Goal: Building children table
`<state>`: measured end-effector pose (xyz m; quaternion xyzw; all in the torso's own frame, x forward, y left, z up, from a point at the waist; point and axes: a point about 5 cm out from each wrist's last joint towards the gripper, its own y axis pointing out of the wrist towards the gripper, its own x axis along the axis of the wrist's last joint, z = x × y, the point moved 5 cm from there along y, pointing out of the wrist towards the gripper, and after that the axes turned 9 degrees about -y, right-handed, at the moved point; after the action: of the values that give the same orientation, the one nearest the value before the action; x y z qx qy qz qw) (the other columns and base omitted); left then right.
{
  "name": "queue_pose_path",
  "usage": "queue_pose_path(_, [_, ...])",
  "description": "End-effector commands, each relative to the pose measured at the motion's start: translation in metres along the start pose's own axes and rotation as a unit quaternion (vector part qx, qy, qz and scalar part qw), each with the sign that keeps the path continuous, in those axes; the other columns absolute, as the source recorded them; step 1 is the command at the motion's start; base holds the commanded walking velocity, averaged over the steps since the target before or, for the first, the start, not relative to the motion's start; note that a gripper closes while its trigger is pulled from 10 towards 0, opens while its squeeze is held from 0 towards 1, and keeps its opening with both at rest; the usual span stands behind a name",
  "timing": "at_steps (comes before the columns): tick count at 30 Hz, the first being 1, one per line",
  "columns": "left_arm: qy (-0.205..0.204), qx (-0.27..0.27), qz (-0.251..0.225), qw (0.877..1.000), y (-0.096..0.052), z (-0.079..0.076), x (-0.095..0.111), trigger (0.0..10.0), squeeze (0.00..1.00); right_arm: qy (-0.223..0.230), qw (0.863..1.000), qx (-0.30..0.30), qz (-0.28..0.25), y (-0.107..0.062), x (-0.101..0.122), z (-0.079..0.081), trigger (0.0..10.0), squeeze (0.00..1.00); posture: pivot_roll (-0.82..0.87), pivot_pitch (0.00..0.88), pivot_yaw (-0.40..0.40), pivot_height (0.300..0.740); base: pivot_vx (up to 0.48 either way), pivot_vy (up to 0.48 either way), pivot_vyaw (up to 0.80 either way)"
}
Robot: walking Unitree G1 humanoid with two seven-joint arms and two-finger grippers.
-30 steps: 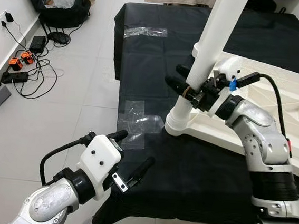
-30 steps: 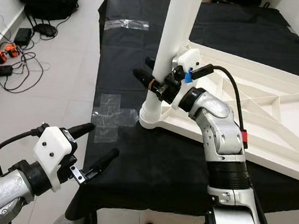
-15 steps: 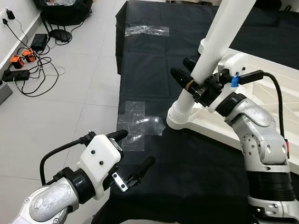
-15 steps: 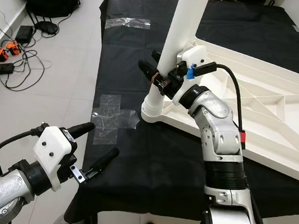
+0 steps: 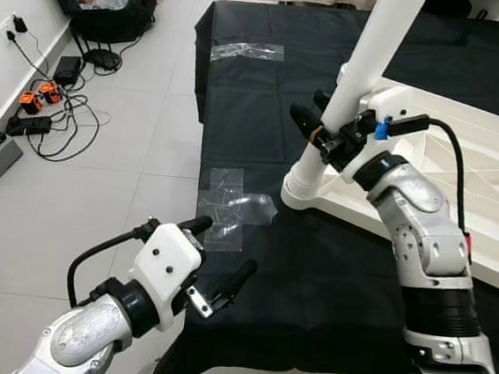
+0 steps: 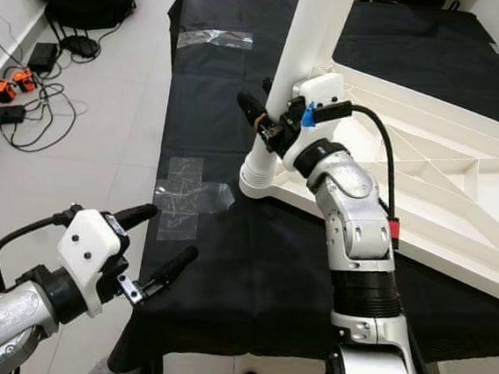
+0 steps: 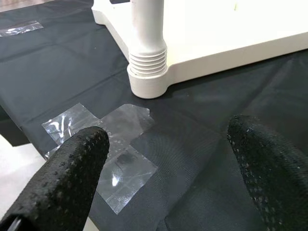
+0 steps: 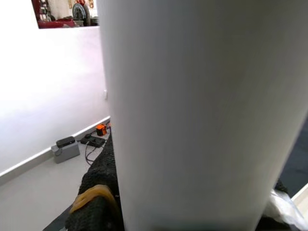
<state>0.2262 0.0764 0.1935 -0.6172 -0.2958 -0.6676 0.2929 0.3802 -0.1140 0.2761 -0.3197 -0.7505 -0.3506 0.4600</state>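
A white table leg (image 5: 359, 78) stands upright, leaning slightly, in the corner socket (image 5: 301, 187) of a white tabletop (image 6: 463, 172). The tabletop lies upside down on a black cloth. My right gripper (image 5: 310, 106) is shut on the leg a little above the ribbed socket, one black finger on each side. In the right wrist view the leg (image 8: 192, 115) sits close up, with a finger (image 8: 98, 192) beside it. My left gripper (image 5: 224, 246) hovers open over the cloth's near left edge, holding nothing. In the left wrist view the socket (image 7: 147, 79) lies ahead of the left gripper (image 7: 163, 159).
Clear tape patches (image 5: 230, 205) are stuck on the black cloth (image 5: 312, 273) beside the socket. To the left lies tiled floor with cables and power strips (image 5: 35, 113) and a black bag (image 5: 99, 5) by the wall. The cloth's left edge runs close to my left arm.
The view has shifted slightly. My right forearm has swung inward and its gripper sits a little higher on the leg. The left gripper has stayed where it was.
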Motion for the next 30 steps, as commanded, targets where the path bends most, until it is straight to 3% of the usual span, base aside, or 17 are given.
queue_pose_path(1, [0.002,0.002,0.001,1.000,-0.001,0.002,-0.001,10.0,0.00,0.004,0.998,-0.016,0.063,-0.007,-0.032,0.001,10.0,0.00,0.09,0.222,-0.030,0.740,0.000,0.000,0.00])
queue_pose_path(8, [0.005,0.006,0.000,1.000,-0.001,0.004,0.000,10.0,0.00,0.001,0.995,-0.066,0.076,-0.003,-0.035,-0.004,10.0,0.00,0.09,0.226,-0.031,0.740,0.000,0.000,0.00])
queue_pose_path(17, [0.006,0.008,-0.001,1.000,0.000,0.006,0.000,10.0,0.00,-0.008,0.982,-0.158,0.106,-0.004,-0.043,-0.020,10.0,0.00,0.09,0.227,-0.030,0.740,0.000,0.000,0.00])
queue_pose_path(19, [0.008,0.010,-0.002,1.000,0.000,0.006,0.000,10.0,0.00,-0.020,0.972,-0.196,0.126,-0.007,-0.047,-0.028,10.0,0.00,0.10,0.229,-0.032,0.740,0.000,0.000,0.00])
queue_pose_path(30, [0.007,0.012,-0.002,1.000,0.000,0.007,0.000,10.0,0.00,-0.017,0.951,-0.267,0.154,-0.010,-0.053,-0.038,10.0,0.00,0.09,0.230,-0.037,0.740,0.000,0.000,0.00])
